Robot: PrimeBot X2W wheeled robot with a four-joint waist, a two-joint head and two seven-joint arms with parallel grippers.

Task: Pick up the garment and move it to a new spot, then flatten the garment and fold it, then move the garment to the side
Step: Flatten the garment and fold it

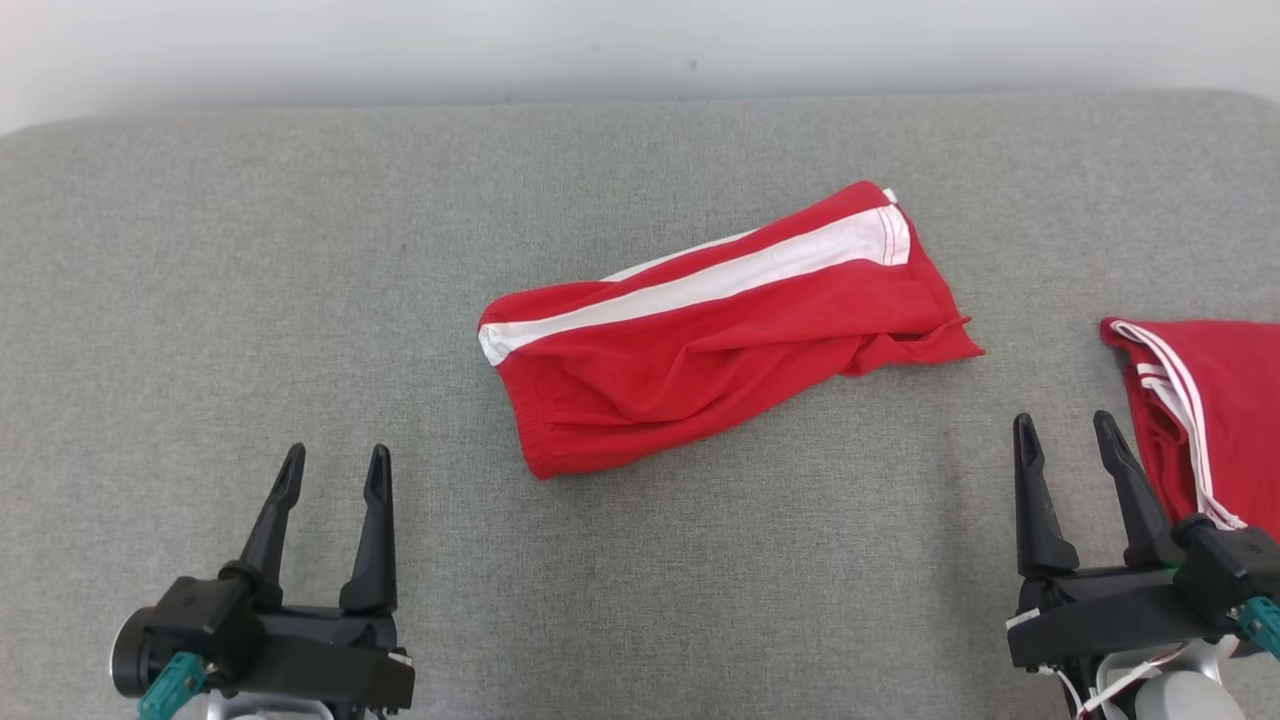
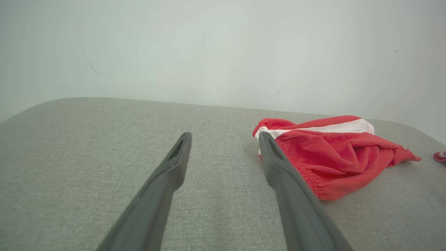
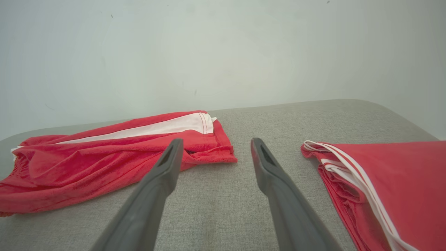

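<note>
Here the left gripper (image 1: pixel 336 455) and right gripper (image 1: pixel 1063 420) stand spread and empty. The red shorts (image 1: pixel 700 340) lie rumpled in the middle of the grey table (image 1: pixel 300 250), seemingly awaiting pickup or flattening; either calls for pinching their edges.

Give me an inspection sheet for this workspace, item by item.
Surface: grey fabric surface, no marks seen.
Job's things: red shorts with a white stripe, rumpled, mid-surface, lying free.
Clutter: second garment, red, folded, at the right edge.
Grippers: left gripper and right gripper low at the near edge, jaws open, holding nothing.
Cables: white wires under the right wrist.
Surroundings: pale wall behind.
</note>
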